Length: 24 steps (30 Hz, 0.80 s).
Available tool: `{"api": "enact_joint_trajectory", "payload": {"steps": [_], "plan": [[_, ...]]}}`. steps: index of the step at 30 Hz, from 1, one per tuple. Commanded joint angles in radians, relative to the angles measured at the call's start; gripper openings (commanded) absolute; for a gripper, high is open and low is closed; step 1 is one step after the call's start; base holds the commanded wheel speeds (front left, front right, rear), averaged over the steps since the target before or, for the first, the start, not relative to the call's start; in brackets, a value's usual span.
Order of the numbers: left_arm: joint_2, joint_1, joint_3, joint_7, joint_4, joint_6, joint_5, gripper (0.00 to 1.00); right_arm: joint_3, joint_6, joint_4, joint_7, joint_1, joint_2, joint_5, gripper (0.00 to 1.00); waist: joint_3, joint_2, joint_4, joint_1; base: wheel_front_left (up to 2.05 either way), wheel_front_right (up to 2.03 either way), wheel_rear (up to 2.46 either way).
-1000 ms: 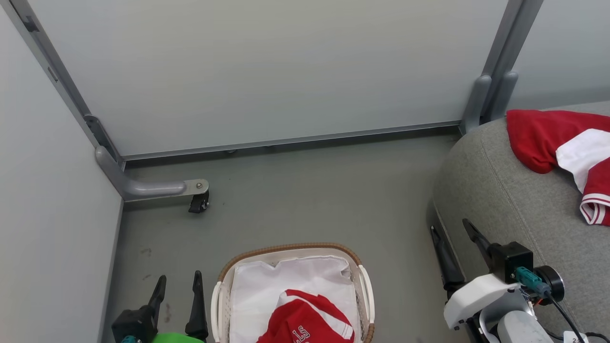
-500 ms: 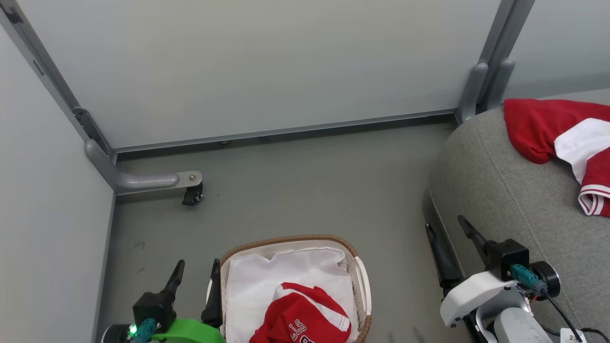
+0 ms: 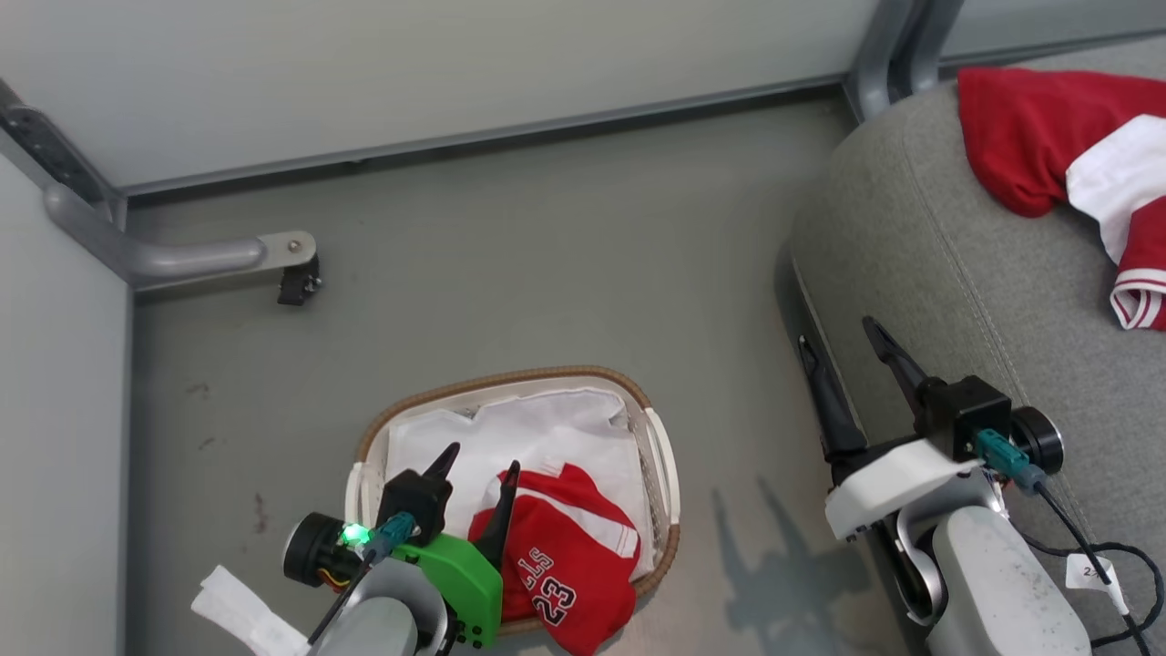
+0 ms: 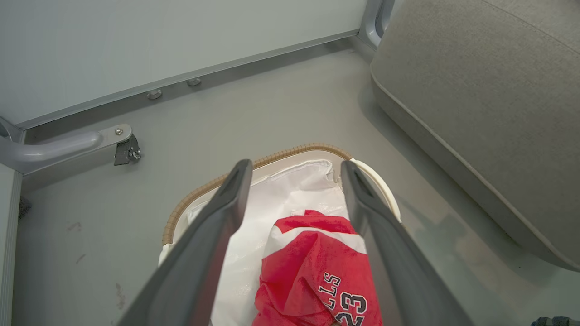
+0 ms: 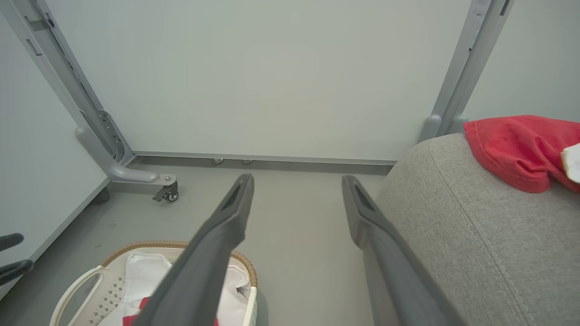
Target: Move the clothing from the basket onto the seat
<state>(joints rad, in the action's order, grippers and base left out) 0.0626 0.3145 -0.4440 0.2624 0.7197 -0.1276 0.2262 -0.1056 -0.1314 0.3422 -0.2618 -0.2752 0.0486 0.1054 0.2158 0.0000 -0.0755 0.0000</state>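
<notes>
Left fingers (image 4: 208, 235) moved over basket (image 4: 294, 150), spread, empty, red clothing (image 4: 312, 267) between them.

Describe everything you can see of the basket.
The basket is small, oval, white plastic with perforated walls, a brown woven rim and looped side handles. It stands upright on the grey floor, left of the sofa and apart from it. A crumpled white lining covers its inside; a red garment numbered 23 lies in its near part, draping over the rim. The open left gripper is above it.
</notes>
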Motion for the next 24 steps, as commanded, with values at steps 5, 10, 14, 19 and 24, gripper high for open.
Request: {"api": "enact_joint_trajectory", "payload": {"steps": [5, 10, 14, 19, 24], "plan": [[0.034, 0.122, -0.125, -0.010, 0.113, -0.004, 0.045, 1.00, -0.016, 0.001, -0.021, -0.005, -0.069, 0.003, 0.029, 1.00, 0.224, 0.0000, -0.124, 0.0000, 0.00, 0.00, 0.00], [0.054, 0.195, -0.230, -0.023, 0.199, -0.004, 0.080, 1.00, -0.038, 0.001, -0.038, -0.005, -0.104, 0.003, 0.059, 1.00, 0.317, 0.0000, -0.167, 0.0000, 0.00, 0.00, 0.00], [0.067, 0.232, -0.286, -0.041, 0.268, -0.004, 0.121, 1.00, -0.054, 0.001, -0.045, -0.005, -0.112, 0.003, 0.082, 1.00, 0.370, 0.0000, -0.194, 0.0000, 0.00, 0.00, 0.00], [0.087, 0.272, -0.321, -0.051, 0.341, -0.004, 0.170, 1.00, -0.073, 0.001, -0.053, -0.005, -0.121, 0.002, 0.105, 1.00, 0.423, 0.0000, -0.222, 0.0000, 0.00, 0.00, 0.00], [0.103, 0.311, -0.340, -0.046, 0.387, -0.004, 0.203, 1.00, -0.083, 0.001, -0.061, -0.005, -0.128, 0.003, 0.118, 1.00, 0.465, 0.0000, -0.238, 0.0000, 0.00, 0.00, 0.00]]}}
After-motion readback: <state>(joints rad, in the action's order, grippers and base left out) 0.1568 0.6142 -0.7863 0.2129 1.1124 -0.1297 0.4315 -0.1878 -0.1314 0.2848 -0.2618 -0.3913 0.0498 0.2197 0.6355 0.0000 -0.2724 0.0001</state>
